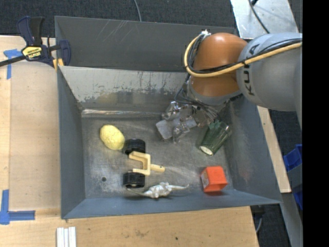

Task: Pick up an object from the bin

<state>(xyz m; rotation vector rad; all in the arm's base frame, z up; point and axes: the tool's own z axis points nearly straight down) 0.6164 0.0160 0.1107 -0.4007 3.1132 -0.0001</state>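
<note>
My gripper [178, 121] hangs below the orange wrist cover, over the back right part of the bin floor. A small pale grey piece [163, 130] lies right against its lower left side; whether it is held I cannot tell. A dark green glass jar [213, 137] lies tilted just to the gripper's right, its open mouth toward the front. An orange-red block [213, 179] sits in front of the jar, near the front right corner.
A yellow lemon-shaped thing [111, 137] lies at the left. Beside it is a cream toy part with two black wheels [136, 163]. A silvery toy lizard [161, 190] lies along the front wall. The arm covers the bin's back right corner.
</note>
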